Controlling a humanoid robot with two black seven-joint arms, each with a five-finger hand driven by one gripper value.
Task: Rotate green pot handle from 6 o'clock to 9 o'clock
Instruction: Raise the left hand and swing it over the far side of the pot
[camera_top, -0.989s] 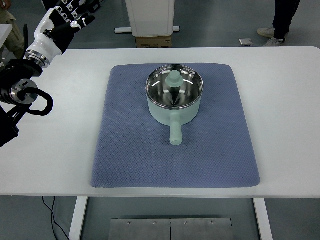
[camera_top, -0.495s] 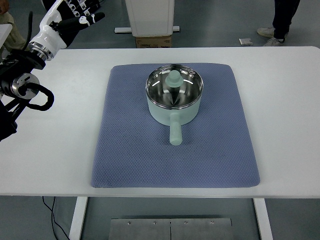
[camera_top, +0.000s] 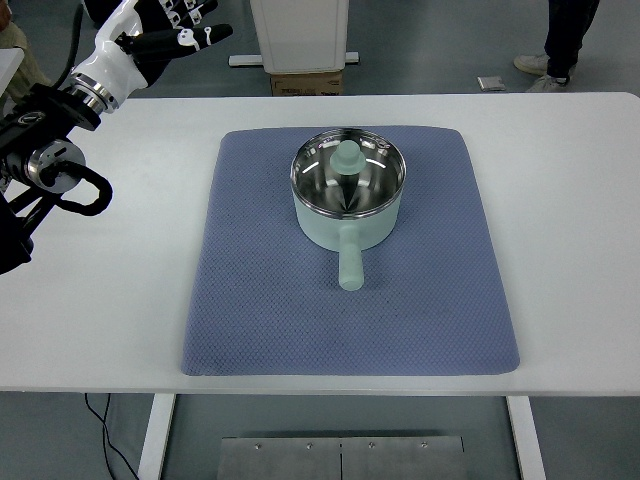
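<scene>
A pale green pot with a shiny steel inside stands on a blue-grey mat in the middle of the white table. Its handle points straight toward the near edge. My left hand is far off at the upper left, beyond the table's back edge, fingers spread and holding nothing. Its black and white arm comes in along the left edge. The right arm does not show.
The white table has bare surface left and right of the mat. Behind the table stand a white pedestal with a cardboard box, and a person's legs at the upper right.
My left hand has swung rightward and slightly up along the table's back edge, toward the pot's side. The pot and its handle have not moved.
</scene>
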